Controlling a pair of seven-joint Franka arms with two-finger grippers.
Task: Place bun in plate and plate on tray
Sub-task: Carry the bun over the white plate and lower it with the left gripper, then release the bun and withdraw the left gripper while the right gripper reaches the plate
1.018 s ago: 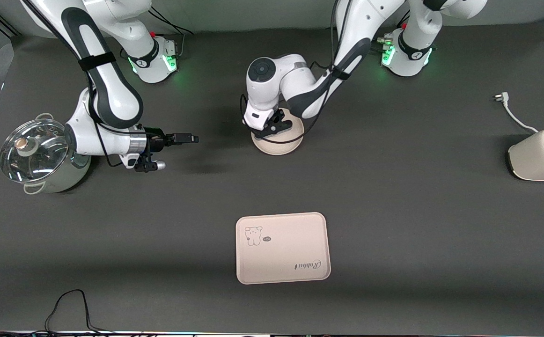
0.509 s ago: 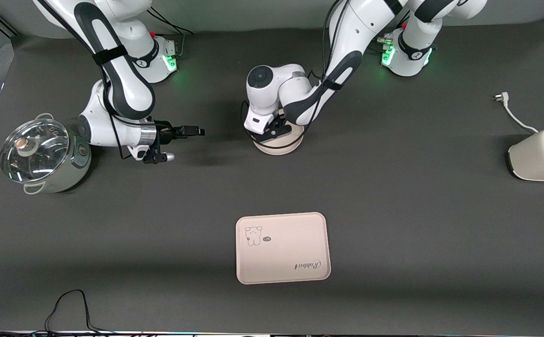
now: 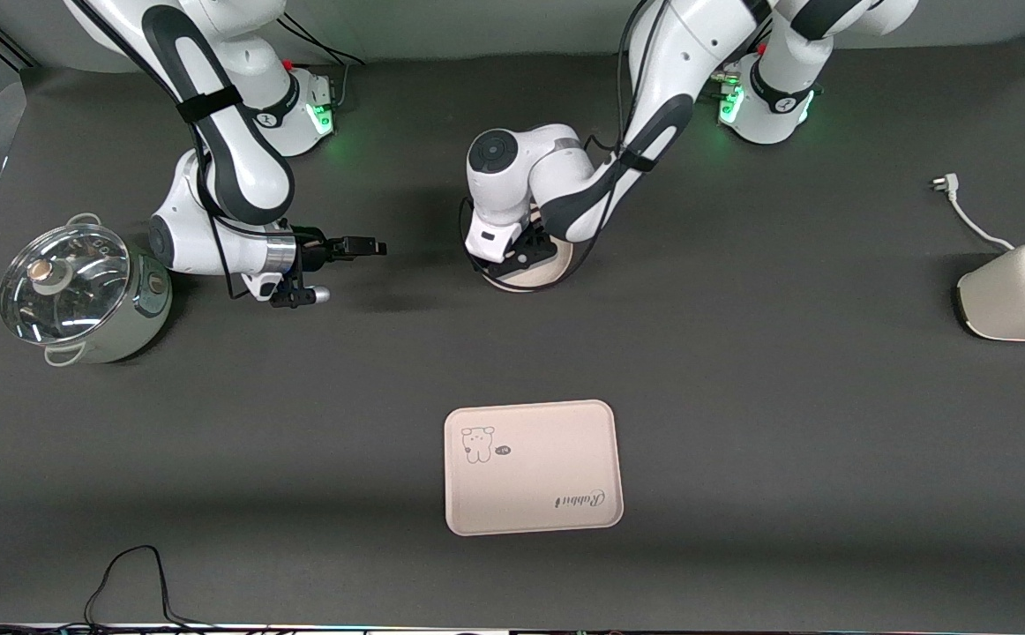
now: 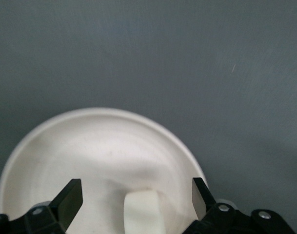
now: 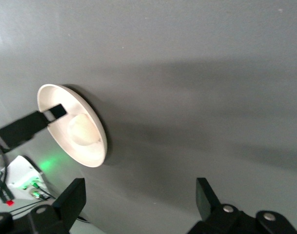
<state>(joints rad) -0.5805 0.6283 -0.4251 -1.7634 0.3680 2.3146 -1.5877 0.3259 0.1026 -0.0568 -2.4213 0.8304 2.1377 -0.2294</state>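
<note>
The round cream plate (image 3: 532,275) sits on the table near the robots' bases, about midway between them. The off-white bun (image 4: 143,212) lies in the plate (image 4: 89,146); in the front view the left hand hides it. My left gripper (image 3: 521,253) is low over the plate, open, with a finger (image 4: 70,197) on each side of the bun and a gap at both. My right gripper (image 3: 362,248) is open and empty above bare table toward the right arm's end, pointing at the plate (image 5: 75,146). The Rabbit tray (image 3: 533,466) lies empty, nearer the camera.
A cream-white pot with a glass lid (image 3: 71,291) stands at the right arm's end. A cream toaster (image 3: 1020,291) and its loose plug cable (image 3: 962,207) are at the left arm's end. A black cable (image 3: 133,573) loops at the front edge.
My left hand has shifted over the plate and now covers more of it. My right gripper moved a little toward the plate and the robots' bases, then held still.
</note>
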